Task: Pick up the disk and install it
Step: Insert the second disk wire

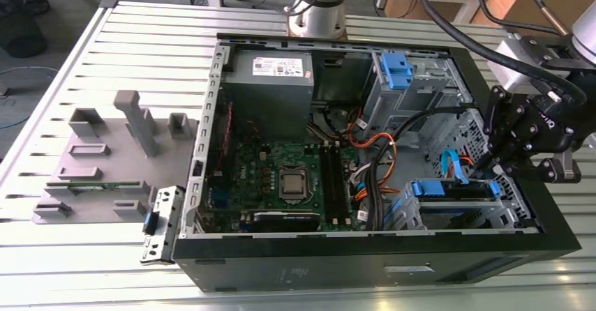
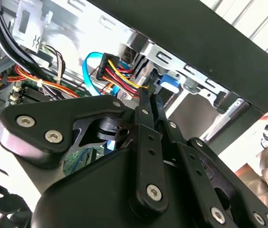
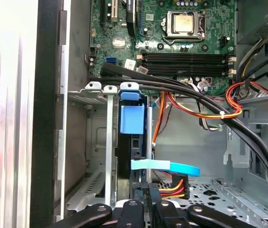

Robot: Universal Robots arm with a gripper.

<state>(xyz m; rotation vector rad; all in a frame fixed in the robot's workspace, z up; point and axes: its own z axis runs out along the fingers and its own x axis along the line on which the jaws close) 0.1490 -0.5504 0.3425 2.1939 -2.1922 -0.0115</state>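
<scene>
Your workspace is a slatted metal table (image 1: 139,39), and on it lies an open black computer case (image 1: 373,255) with its side panel off. At the exterior view's left, beside the case, sits a grey holder (image 1: 102,157) with upright blocks.

Inside the case you can see the green main board (image 1: 279,164) with its processor (image 1: 292,183), a grey power box (image 1: 270,77) in the far corner, and a bundle of orange, red and yellow wires (image 1: 373,147). A blue plastic clip (image 1: 395,70) sits in the upper drive cage.

Your gripper (image 1: 492,163) is down at the lower drive cage, at the exterior view's right. In both wrist views its two fingers (image 2: 149,107) stand close together, almost touching, and you cannot tell for sure whether anything is pinched between them.

The disk (image 3: 133,137) stands on edge in that lower cage, its blue rail end and tab facing out, just ahead of the fingertips. In the exterior view you see it as a blue-framed slab (image 1: 451,189) in the cage. A light blue flat cable (image 3: 167,166) and a wired plug (image 3: 174,185) lie right beside it.
</scene>
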